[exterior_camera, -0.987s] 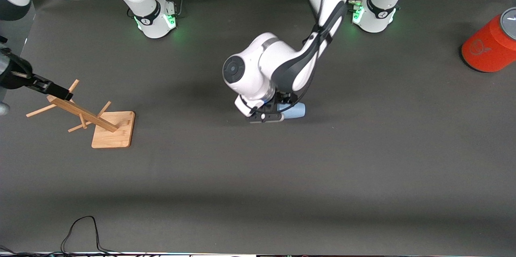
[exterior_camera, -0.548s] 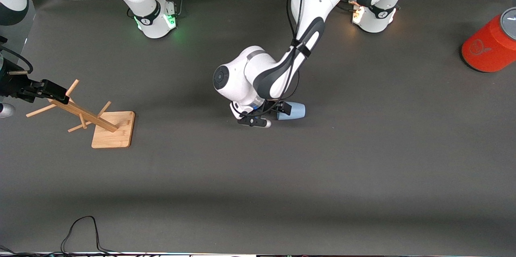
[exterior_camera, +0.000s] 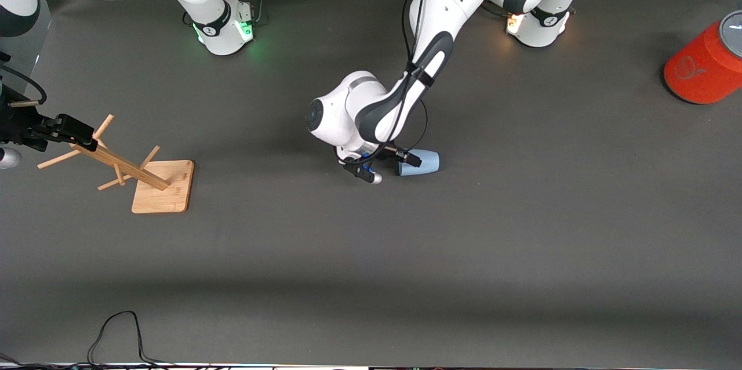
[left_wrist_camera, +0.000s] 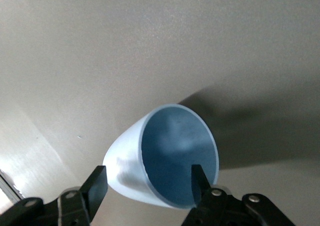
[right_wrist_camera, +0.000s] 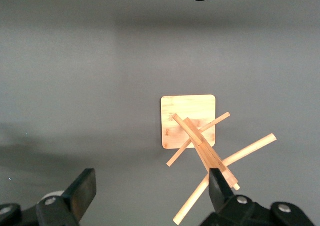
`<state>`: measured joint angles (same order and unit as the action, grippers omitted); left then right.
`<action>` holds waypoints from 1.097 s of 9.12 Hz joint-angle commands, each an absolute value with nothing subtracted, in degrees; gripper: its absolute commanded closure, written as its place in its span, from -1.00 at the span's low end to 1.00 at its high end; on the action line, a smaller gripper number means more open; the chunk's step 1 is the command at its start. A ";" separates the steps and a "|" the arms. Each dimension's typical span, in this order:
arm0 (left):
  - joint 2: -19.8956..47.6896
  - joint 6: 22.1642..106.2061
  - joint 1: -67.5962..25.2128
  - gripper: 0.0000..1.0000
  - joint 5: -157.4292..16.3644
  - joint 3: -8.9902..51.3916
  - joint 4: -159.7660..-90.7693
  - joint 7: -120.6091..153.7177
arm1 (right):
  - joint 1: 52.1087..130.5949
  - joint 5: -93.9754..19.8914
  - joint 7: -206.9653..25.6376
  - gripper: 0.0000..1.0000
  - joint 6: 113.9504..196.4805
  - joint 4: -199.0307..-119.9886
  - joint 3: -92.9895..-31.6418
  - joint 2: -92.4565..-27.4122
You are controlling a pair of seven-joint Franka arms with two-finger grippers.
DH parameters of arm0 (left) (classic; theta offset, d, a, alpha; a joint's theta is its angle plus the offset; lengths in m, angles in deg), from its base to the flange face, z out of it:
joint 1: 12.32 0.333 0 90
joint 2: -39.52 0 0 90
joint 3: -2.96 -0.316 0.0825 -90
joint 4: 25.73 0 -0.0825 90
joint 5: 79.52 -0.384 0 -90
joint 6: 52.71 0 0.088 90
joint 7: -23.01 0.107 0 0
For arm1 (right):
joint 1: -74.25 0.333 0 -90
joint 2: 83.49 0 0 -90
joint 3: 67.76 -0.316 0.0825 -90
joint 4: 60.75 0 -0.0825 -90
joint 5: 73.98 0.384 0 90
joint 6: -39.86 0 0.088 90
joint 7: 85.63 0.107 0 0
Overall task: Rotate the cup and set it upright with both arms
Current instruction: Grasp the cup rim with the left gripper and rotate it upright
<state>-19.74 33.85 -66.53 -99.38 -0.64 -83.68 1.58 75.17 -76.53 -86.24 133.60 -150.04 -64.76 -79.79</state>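
Cup [exterior_camera: 420,162] lies on its side mid-desk [exterior_camera: 522,231], mouth toward the left end effector [left_wrist_camera: 150,186], whose fingers [left_wrist_camera: 96,185] are closing around its rim wall, one inside, one outside. Right end effector [right_wrist_camera: 150,191] hovers over the wooden peg rack [exterior_camera: 124,164] at the right arm's end, fingers spread apart, holding nothing. Orange-red cylinder [exterior_camera: 704,65] stands at the left arm's end.

orange-red cylinder [exterior_camera: 704,65] cropped, cup [exterior_camera: 421,162] rim partly hidden

The front camera looks steeply down across the desk [exterior_camera: 522,242] toward both bases; the wrist cameras sit close (each peering past its own jaws).
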 commanded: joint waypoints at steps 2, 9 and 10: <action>-19.28 32.37 -67.69 1.00 -100.88 -1.61 -83.12 6.04 | 75.04 -75.21 -87.92 -1.00 134.08 -150.66 -64.86 -80.85; -8.49 26.65 -58.66 1.00 -97.57 -1.61 -82.60 14.74 | 75.04 -70.11 -89.33 -1.00 133.20 -150.84 -64.60 -80.94; -4.55 27.35 -53.68 1.00 -89.02 -1.87 -83.47 13.53 | 75.04 -70.20 -88.80 -1.00 132.33 -150.84 -64.60 -81.20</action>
